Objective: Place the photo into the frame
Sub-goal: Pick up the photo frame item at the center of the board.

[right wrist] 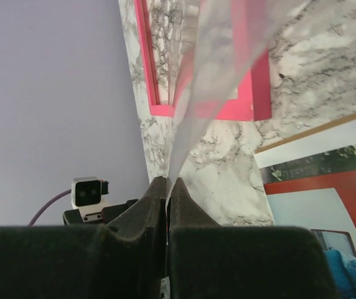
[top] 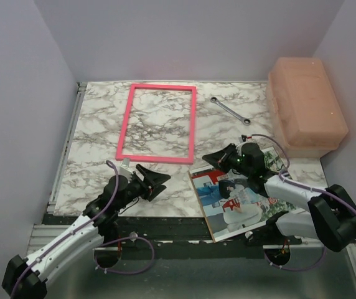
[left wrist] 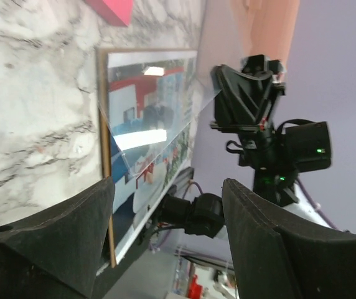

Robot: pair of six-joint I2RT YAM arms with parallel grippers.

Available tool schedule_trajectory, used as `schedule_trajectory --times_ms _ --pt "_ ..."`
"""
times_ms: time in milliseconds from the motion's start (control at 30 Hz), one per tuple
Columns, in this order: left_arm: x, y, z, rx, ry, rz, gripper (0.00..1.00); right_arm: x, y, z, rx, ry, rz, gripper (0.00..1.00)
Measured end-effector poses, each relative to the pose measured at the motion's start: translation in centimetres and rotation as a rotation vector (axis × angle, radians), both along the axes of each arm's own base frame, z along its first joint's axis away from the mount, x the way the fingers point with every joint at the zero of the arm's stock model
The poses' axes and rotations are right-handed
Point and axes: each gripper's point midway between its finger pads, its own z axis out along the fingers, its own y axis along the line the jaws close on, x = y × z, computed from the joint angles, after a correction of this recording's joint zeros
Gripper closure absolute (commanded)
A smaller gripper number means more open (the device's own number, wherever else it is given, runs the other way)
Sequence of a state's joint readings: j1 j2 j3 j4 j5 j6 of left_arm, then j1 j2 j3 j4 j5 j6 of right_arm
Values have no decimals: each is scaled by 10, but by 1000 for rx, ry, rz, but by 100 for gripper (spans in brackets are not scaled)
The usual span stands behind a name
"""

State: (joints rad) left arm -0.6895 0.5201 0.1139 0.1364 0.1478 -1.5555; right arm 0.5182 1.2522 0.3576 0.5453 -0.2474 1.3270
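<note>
Pinching hard, the right end effector (right wrist: 167, 184) was caught with its pads pressed together on the edge of a clear sheet (left wrist: 165, 124), nothing but that thin film held between them. The sheet was seen slanting up off the photo (top: 234, 215) toward the closed fingers, with room light reflected across it. Whether its lower edge touched the print could not be told.

The photo was found face up at 5 o'clock on the marble table (top: 97, 124), its near end reaching the table's front edge, with the right arm laid across part of it. A narrow brown board (left wrist: 103, 112) was shown as a border under the print.

The frame (top: 156, 158) was spotted at 12 o'clock, pink face up and flat on the marble, nothing but tabletop visible inside it. It was set apart from the photo, its near right corner just beyond the print's far edge.

Over at 7 o'clock the left end effector (top: 158, 182) was held with its fingers spread wide and nothing gripped, pointed toward the photo.

A wrench (top: 229, 111) was noted at 1 o'clock beside the frame, and a peach-coloured box (top: 305, 103) at 2 o'clock against the right wall.
</note>
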Motion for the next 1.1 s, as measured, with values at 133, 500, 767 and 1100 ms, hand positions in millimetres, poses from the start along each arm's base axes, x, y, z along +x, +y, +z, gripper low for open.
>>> schedule_trajectory --times_ms 133,500,767,1100 --pt "0 28 6 99 -25 100 29 11 6 18 -109 -55 58 99" --pt "-10 105 38 381 -126 303 28 -2 27 23 -321 -97 429 99" --pt "-5 102 9 583 -76 221 28 -39 25 -10 -383 -18 720 97" --pt "2 73 -8 632 -40 82 28 -55 -1 -69 -554 192 838 50"
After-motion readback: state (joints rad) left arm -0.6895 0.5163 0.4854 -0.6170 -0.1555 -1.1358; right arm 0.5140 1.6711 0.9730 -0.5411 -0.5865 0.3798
